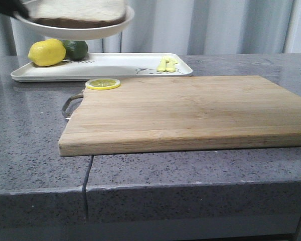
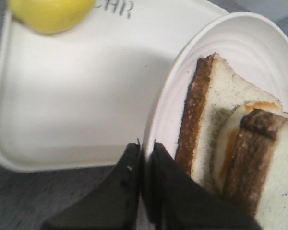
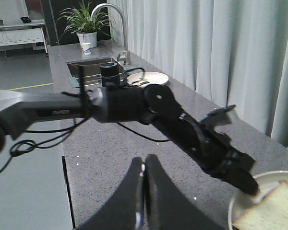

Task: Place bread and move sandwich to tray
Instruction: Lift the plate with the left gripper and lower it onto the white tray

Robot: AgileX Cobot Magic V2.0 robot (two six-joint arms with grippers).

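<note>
My left gripper (image 2: 145, 146) is shut on the rim of the round white plate (image 2: 240, 43) and holds it in the air above the white tray (image 2: 77, 105). The plate (image 1: 75, 31) shows at the top left of the front view, over the tray's (image 1: 115, 68) left part. The sandwich (image 2: 230, 143) lies on the plate: two brown-crusted bread slices with a fried egg between them, its top bread slice (image 1: 80, 12) seen from the front. My right gripper (image 3: 144, 165) is shut and empty, raised over the grey counter. The left arm (image 3: 182, 124) and the plate's edge (image 3: 259, 201) show in the right wrist view.
A lemon (image 1: 46, 52) and a green lime (image 1: 76, 49) sit on the tray's left end, small yellow pieces (image 1: 166, 64) on its right. A lemon slice (image 1: 103, 84) lies on the wooden cutting board's (image 1: 190, 110) back left corner. A sink (image 3: 93, 64) is far along the counter.
</note>
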